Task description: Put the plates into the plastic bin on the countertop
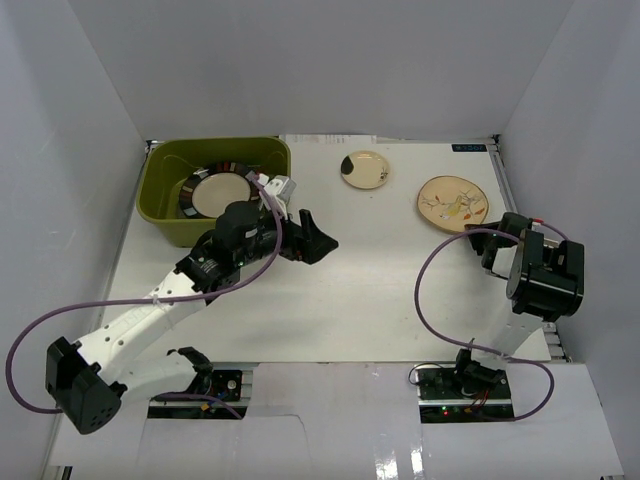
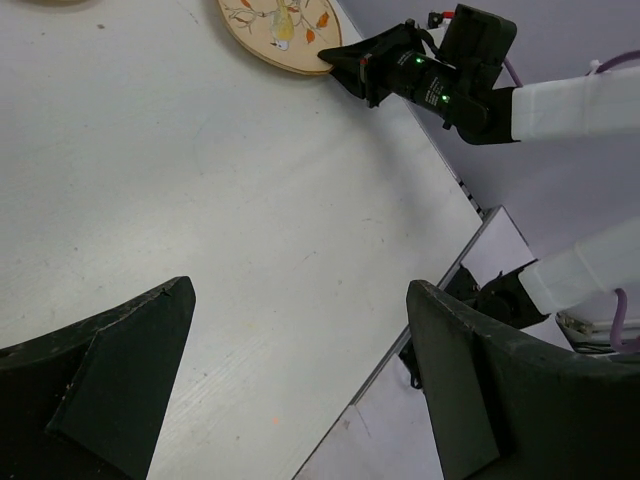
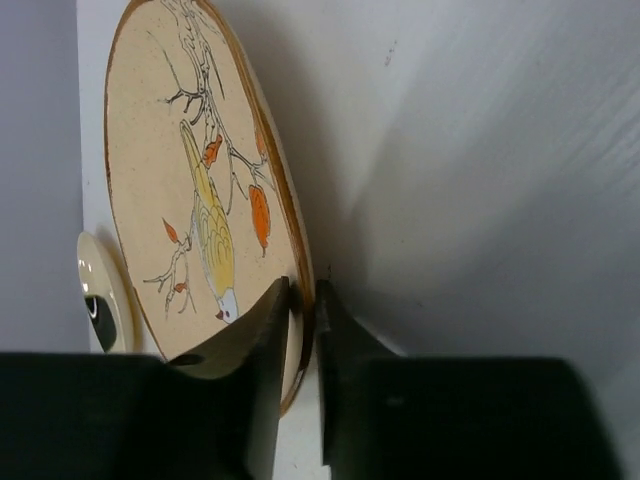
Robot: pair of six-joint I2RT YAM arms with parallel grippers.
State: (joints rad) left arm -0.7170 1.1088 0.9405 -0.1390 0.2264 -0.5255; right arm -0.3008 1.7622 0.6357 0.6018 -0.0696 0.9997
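Reaching from its base at 7 o'clock in the top view, the left arm [image 1: 150, 310] is stretched diagonally toward the middle of the flat white desk [image 1: 330, 310]. Its wrist passes just beside the 5 o'clock corner of the olive-green rectangular plastic bin [image 1: 160, 198]. The left pincer [image 1: 322, 240] is pointed toward 3 o'clock. In the left wrist view its fingers [image 2: 110, 400] are seen spread wide apart, with only bare desk between them.

The right arm [image 1: 540, 275] is folded up at 4 o'clock, with its wrist turned toward 10 o'clock. The right pincer [image 3: 302, 325] is clamped on the near rim of the cream round ceramic plate with a painted bird [image 3: 200, 180], which is found at 2 o'clock on the desk. One finger is laid on the plate's face and the other against its outer edge. This grip is shown closely only by the right wrist view. From above, the fingertips are seen at the plate's rim. Whether the plate is raised off the desk cannot be told.

Only from above is a black-rimmed round plate [image 1: 215, 193] seen inside the bin at 10 o'clock. A small cream round plate [image 1: 365, 169] lies at 12 o'clock, well apart from the bin.
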